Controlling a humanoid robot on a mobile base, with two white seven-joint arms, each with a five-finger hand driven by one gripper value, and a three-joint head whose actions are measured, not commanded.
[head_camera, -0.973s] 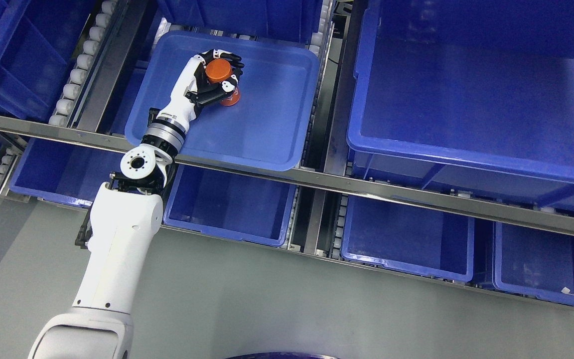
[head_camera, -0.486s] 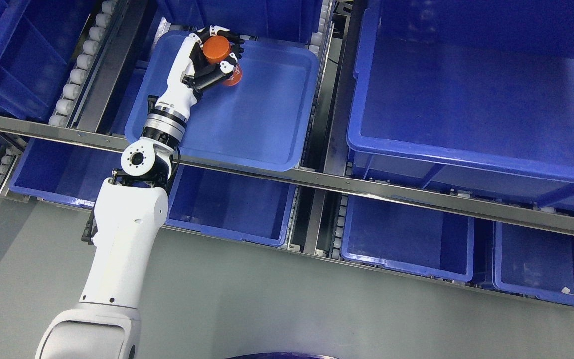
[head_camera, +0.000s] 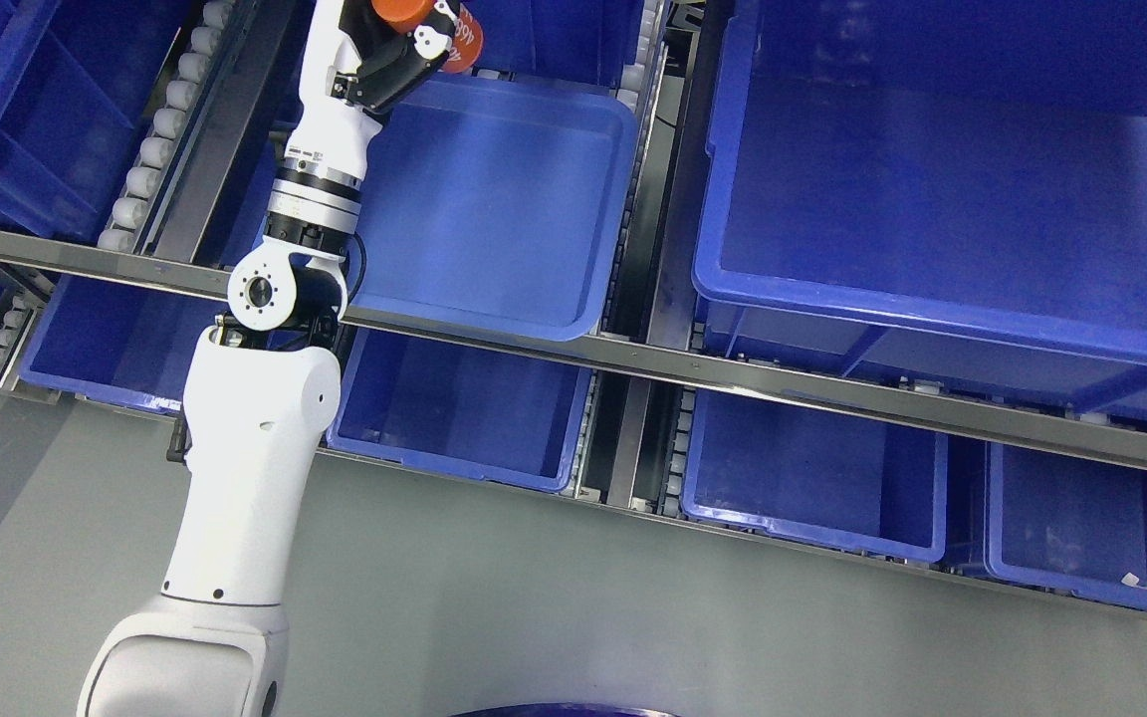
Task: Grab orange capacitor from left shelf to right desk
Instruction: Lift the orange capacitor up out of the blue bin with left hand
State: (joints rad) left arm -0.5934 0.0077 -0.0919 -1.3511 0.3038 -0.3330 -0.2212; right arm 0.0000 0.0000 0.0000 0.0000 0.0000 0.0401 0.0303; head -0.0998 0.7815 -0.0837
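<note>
In the head view, the left hand [head_camera: 396,45] is showing at the very top edge, partly cut off by the frame, with its fingers [head_camera: 427,38] curled round the orange capacitor [head_camera: 431,25] and clamping it from the side. The capacitor is sitting in that grip, clear of the shallow blue tray [head_camera: 494,199] below and lying over the tray's far rim in the picture. It looks as if it is being held high so that it can pass over the tray wall and the steel shelf rail [head_camera: 633,363] on the way out of the shelf; that is a judgement, not something shown. The white forearm is crossing the rail at the tray's near left corner, which suits a reach from the floor side into the rack. The trays are resting on roller tracks [head_camera: 160,129], probably so they can slide forward for picking.

Counting what is showing: 1 capacitor, 1 robot arm and 1 hand. The shallow tray is holding nothing visible now. Beside it a large blue bin [head_camera: 952,199] is standing on the same level, and below the rail at least 4 lower bins [head_camera: 812,478] are showing, all apparently without contents. The right arm is not appearing anywhere, and neither is the right desk, so the carry is looking far from finished.
</note>
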